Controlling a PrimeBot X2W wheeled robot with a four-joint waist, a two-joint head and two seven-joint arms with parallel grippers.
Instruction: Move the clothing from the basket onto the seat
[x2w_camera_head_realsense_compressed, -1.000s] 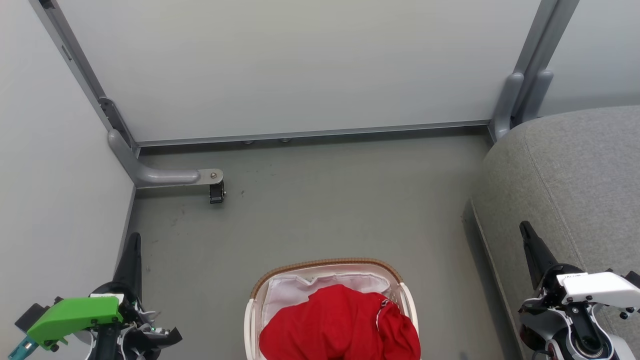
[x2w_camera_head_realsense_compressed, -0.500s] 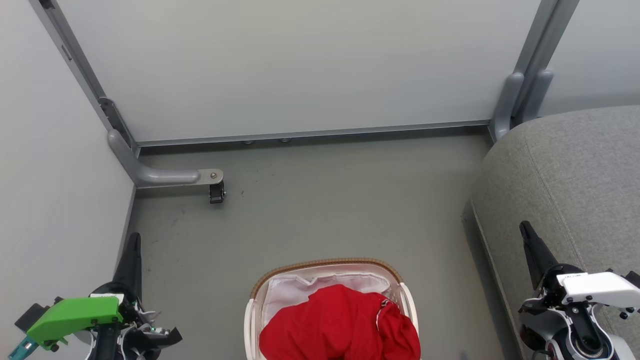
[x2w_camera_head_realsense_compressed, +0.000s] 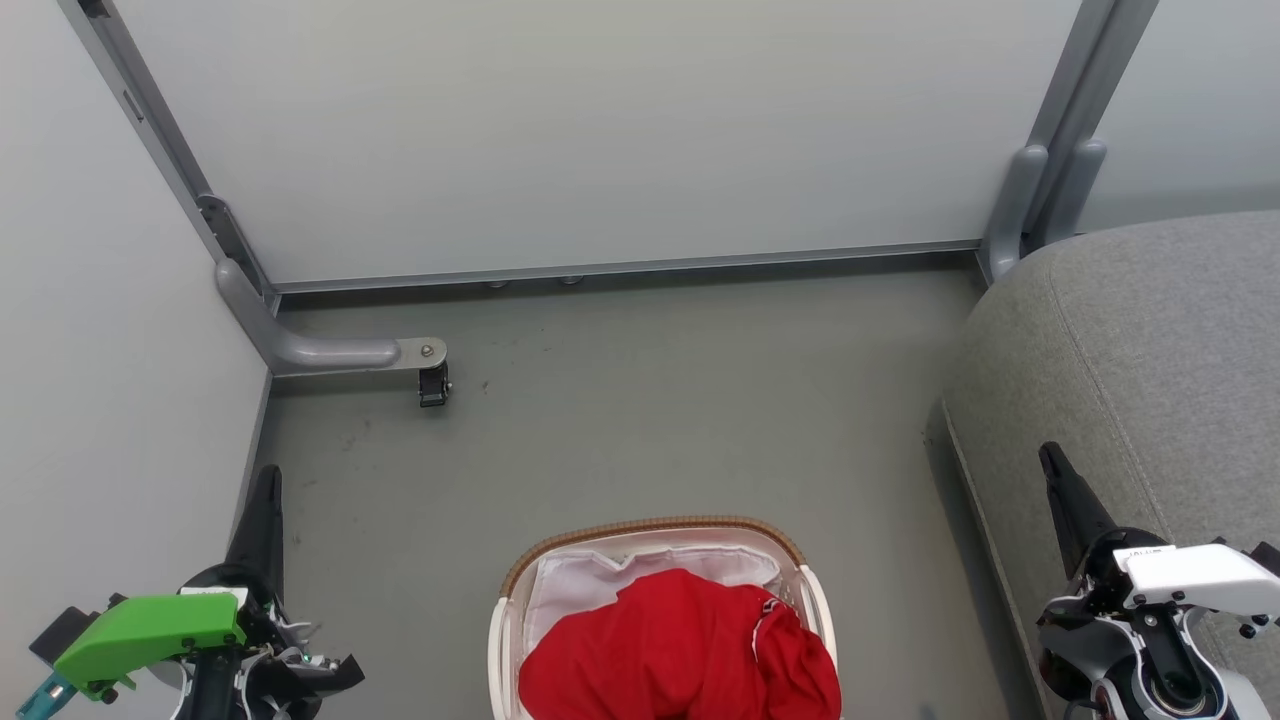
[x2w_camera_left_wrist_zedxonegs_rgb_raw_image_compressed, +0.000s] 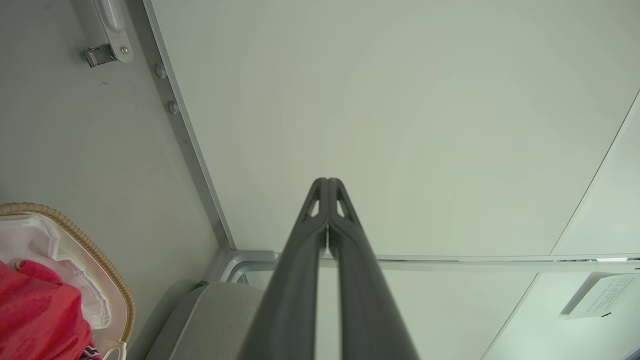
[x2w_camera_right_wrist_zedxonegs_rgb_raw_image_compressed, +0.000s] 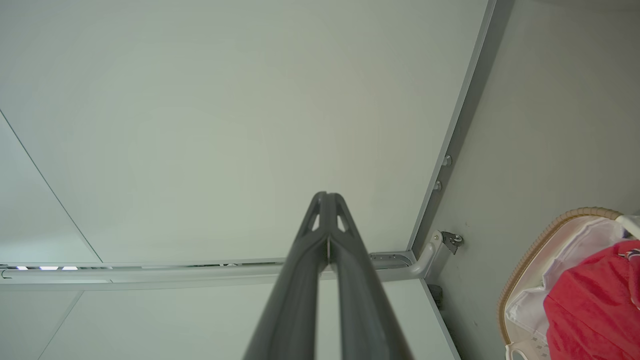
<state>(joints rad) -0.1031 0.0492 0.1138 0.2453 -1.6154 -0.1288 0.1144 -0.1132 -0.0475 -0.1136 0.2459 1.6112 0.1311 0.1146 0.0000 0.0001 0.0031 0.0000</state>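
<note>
Bright red soft fabric clothing (x2w_camera_head_realsense_compressed: 680, 650) lies heaped in the oval cream plastic basket with brown woven-look rim (x2w_camera_head_realsense_compressed: 650, 524) at lower centre, on the grey floor (x2w_camera_head_realsense_compressed: 650, 400) near the large grey upholstered seat (x2w_camera_head_realsense_compressed: 1150, 340) at right. The left gripper (x2w_camera_head_realsense_compressed: 267, 480), lower left, and right gripper (x2w_camera_head_realsense_compressed: 1050, 458), lower right, are clenched on nothing, flanking the basket well apart, seemingly a rest pose before any reach. Bare floor separates the basket from the seat's rounded edge, so a rightward carry looks unobstructed.

Grey floor (x2w_camera_head_realsense_compressed: 650, 400), pale partitions (x2w_camera_head_realsense_compressed: 600, 130), caster (x2w_camera_head_realsense_compressed: 433, 385)
</note>
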